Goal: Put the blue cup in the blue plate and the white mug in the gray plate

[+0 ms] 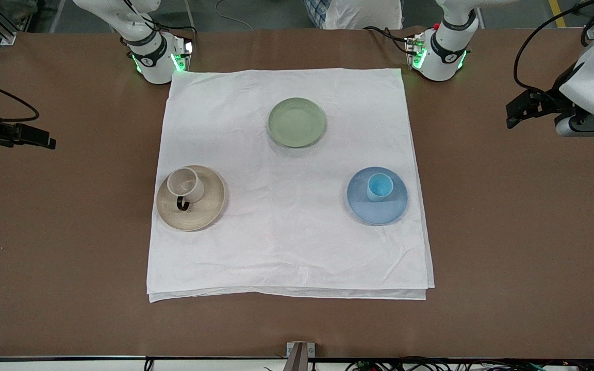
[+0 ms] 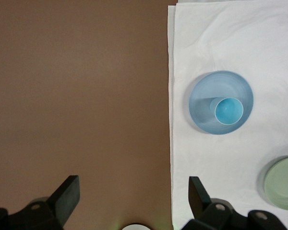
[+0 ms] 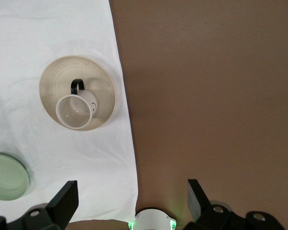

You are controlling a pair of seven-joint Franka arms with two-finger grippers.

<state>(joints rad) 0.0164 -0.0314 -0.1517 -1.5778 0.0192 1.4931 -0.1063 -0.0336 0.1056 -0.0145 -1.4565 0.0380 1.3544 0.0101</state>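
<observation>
blue cup (image 1: 379,186) upright on blue plate (image 1: 377,212) | white mug (image 1: 185,183) on gray plate (image 1: 209,208), toward right arm's end of cloth (image 1: 286,247) | left gripper (image 2: 134,191) and right gripper (image 3: 129,194) spread empty over bare bench (image 1: 508,232) | both placements look done; park arms off the cloth

Brown table (image 1: 508,232) carries 1 white cloth (image 1: 286,242), spread flat between arm bases.

White mug (image 3: 77,111) stands upright on gray plate (image 3: 77,93), on white cloth (image 3: 48,38).
</observation>
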